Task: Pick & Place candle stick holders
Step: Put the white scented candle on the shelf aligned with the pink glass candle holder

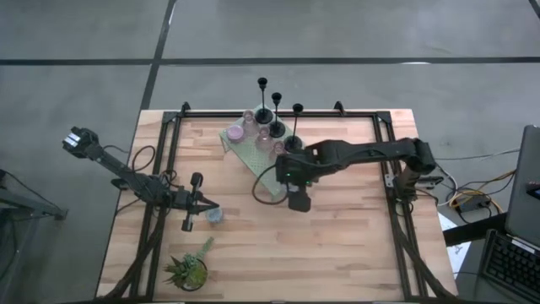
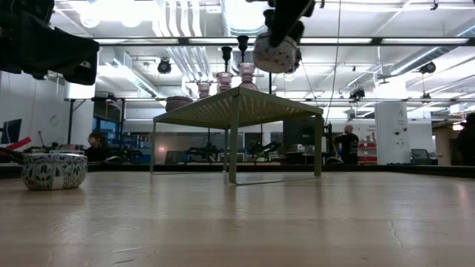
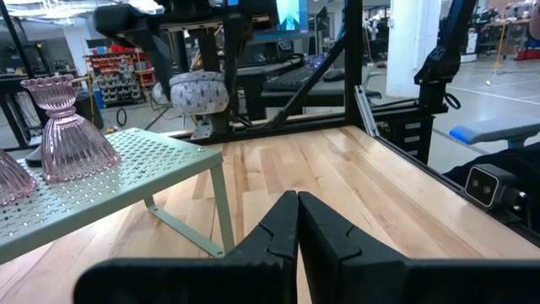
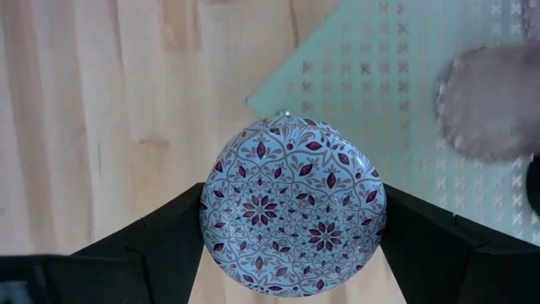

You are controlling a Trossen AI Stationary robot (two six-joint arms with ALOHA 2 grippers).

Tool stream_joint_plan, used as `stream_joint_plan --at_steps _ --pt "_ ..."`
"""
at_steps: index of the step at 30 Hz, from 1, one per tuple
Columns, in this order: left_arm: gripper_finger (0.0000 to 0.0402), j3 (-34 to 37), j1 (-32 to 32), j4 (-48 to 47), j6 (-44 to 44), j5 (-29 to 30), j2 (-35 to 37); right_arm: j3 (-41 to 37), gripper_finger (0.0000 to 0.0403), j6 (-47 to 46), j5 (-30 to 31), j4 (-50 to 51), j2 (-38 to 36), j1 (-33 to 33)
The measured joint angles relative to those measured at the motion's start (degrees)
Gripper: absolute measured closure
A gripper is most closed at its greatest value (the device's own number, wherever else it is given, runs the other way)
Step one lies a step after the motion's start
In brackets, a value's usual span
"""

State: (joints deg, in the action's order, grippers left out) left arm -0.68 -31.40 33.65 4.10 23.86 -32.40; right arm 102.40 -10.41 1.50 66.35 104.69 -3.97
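My right gripper [image 1: 291,175] is shut on a round pale cup with a dark red and blue pattern [image 4: 291,207], held above the near corner of the green perforated stand [image 1: 253,160]. Several pink holders [image 2: 225,80] and three black thin-stemmed holders [image 1: 276,105] stand on the stand's far part. Another patterned pale cup [image 1: 216,216] rests on its base on the table. My left gripper [image 1: 202,203] is shut and empty just beside it, high over the table. My right gripper pinches the patterned cup by two opposite sides [image 4: 211,221] between its two fingers [image 4: 173,232]. The fingers come from above, pointing down. The cup [image 2: 276,52] is lifted clear, hanging above the stand's top [image 2: 237,100].
A small spiky green potted plant [image 1: 190,270] stands near the table's near left corner. Black frame rails [image 1: 169,135] run along the table's left, right and far edges. Bare wood lies between the stand and the near edge. The room beyond shows in the low view.
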Motion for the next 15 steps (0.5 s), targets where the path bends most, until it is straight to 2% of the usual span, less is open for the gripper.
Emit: stream_joint_plan --at_steps 15 --pt "0.0387 0.0 0.0 -0.2 0.0 0.0 0.0 8.7 0.0103 6.6 1.9 3.3 8.4 2.2"
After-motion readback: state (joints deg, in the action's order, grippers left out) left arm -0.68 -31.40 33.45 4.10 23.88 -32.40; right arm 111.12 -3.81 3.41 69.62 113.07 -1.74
